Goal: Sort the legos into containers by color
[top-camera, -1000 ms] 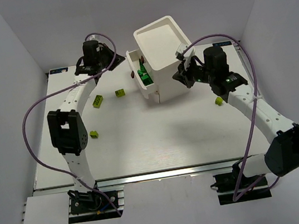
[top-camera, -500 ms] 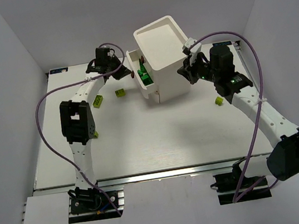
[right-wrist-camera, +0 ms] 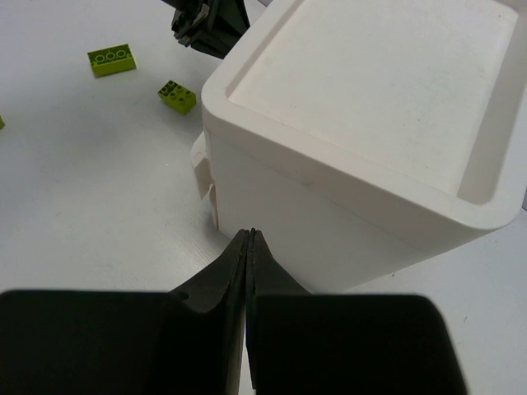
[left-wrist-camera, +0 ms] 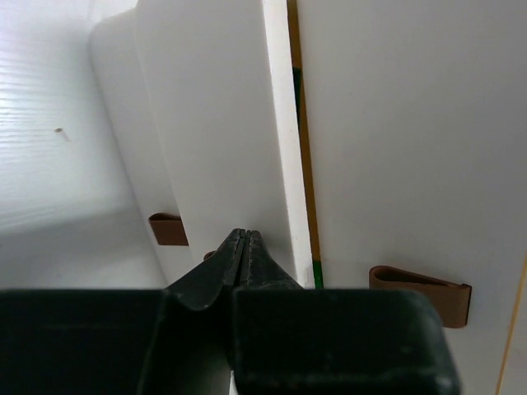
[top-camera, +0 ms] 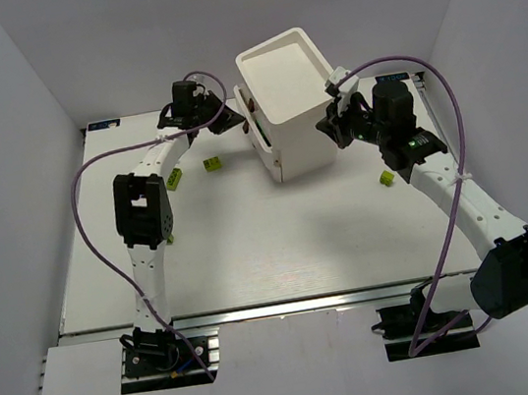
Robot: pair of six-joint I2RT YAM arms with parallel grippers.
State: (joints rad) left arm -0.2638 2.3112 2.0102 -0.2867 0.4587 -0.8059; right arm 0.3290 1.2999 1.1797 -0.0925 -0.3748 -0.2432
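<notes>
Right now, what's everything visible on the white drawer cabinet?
The cabinet is a white boxy unit, plastic-looking, with rounded corners and a recessed top inside a raised rim. It stands upright on the table at the far centre, turned at an angle, with its drawer fronts toward the left arm. Brown knobs show on the fronts. One drawer is nearly shut, and a thin gap shows green inside. The left gripper, shut, sits against that drawer front. The right gripper, shut, sits at the near side wall.

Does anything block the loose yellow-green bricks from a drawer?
Yes: the drawers sit pushed in, only a slit open on one, so their fronts bar the way. The left end effector, shut, is at that front.
</notes>
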